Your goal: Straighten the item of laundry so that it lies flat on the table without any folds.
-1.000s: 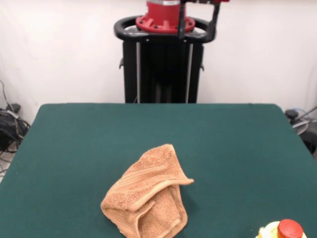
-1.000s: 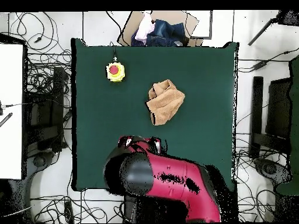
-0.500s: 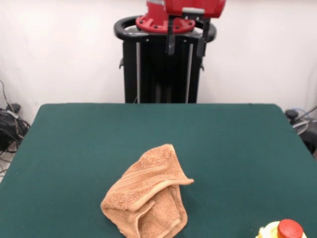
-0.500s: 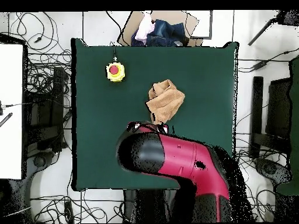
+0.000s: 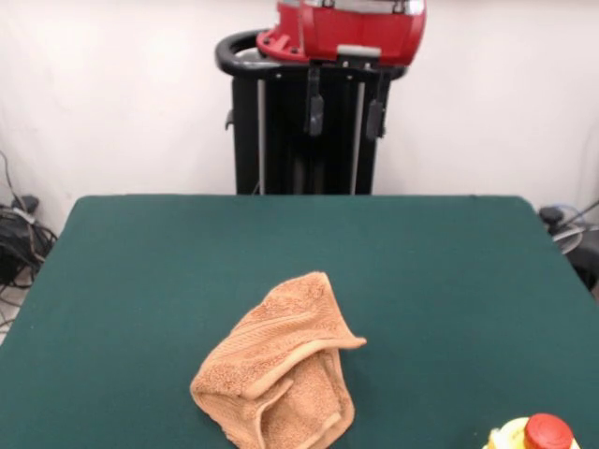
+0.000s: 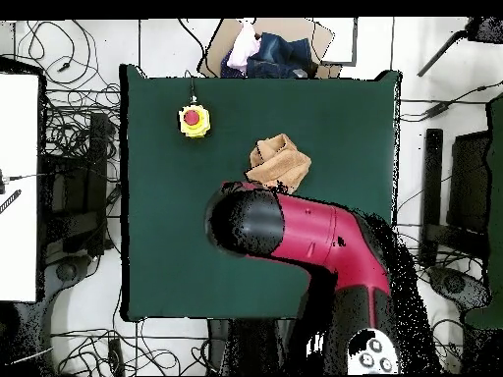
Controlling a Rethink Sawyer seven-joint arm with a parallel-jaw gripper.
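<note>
The item of laundry, an orange-tan towel [image 5: 276, 374], lies crumpled and folded over itself on the green table [image 5: 140, 262], near the front edge in the front view. In the overhead view the towel [image 6: 278, 160] sits mid-table, its edge nearest the robot covered by the red arm [image 6: 305, 231]. My gripper [image 5: 344, 117] hangs open and empty high above the middle of the table, near the towel's robot-side edge. The arm hides it in the overhead view.
A yellow box with a red button [image 5: 535, 436] stands at the table's front right corner in the front view; it also shows in the overhead view [image 6: 195, 120]. A cardboard box of clothes [image 6: 267, 49] sits beyond the table. The black pedestal [image 5: 307, 140] stands behind.
The arm has swung out over the table toward the towel and now covers its near edge in the overhead view. The gripper fingers have come lower in the front view. The towel has not moved.
</note>
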